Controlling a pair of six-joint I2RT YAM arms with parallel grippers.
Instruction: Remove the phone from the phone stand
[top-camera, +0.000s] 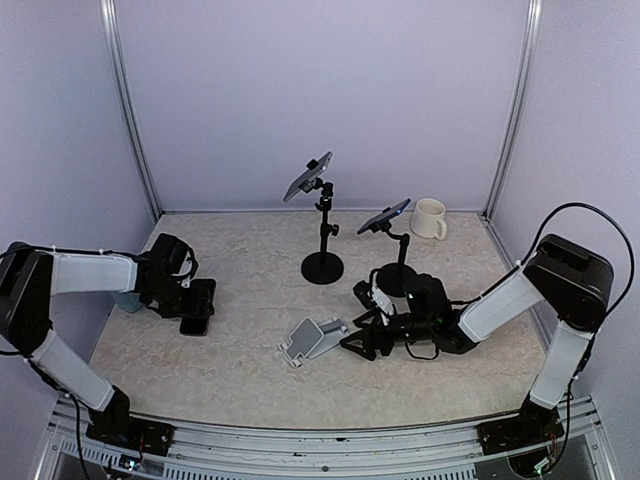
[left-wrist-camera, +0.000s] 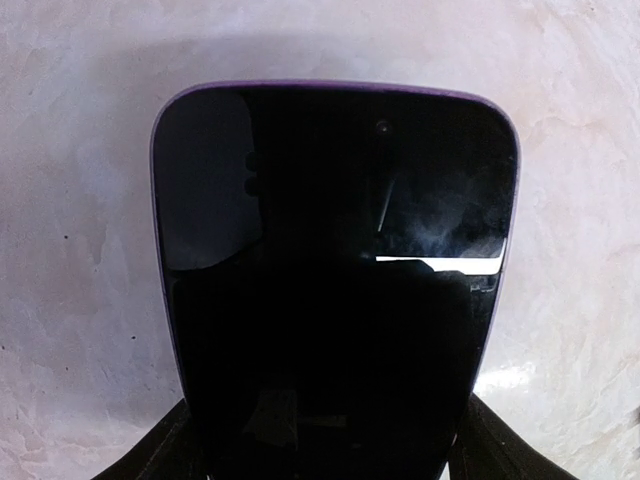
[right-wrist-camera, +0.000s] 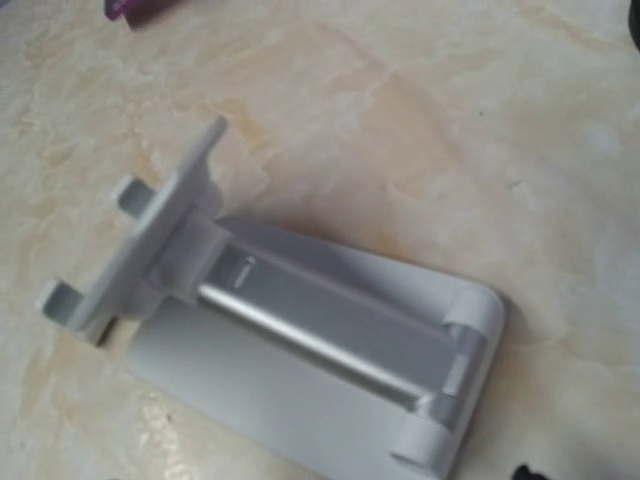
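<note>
Clamping the phone (left-wrist-camera: 335, 250) in the left gripper (top-camera: 190, 305) by the table's (top-camera: 250, 260) left edge, well apart from the empty stand (top-camera: 315, 338) mid-front, with the right gripper (top-camera: 358, 342) released beside it, seemingly placed for steadying.

1. A phone (left-wrist-camera: 335, 270) fills the middle of the view, dark glass facing the camera. A thin purple rim shows along its far end and both sides.
2. Around it on the left, right and far side is a pale marbled table (left-wrist-camera: 80, 250), with a soft shadow past the phone's far end.
3. The left gripper (left-wrist-camera: 325, 435) straddles the phone's near end. Its black fingers (left-wrist-camera: 165, 458) show at the two lower corners, each against a long edge.
4. The glass reflects a bright white strip and a hazy patch on the right.
</note>
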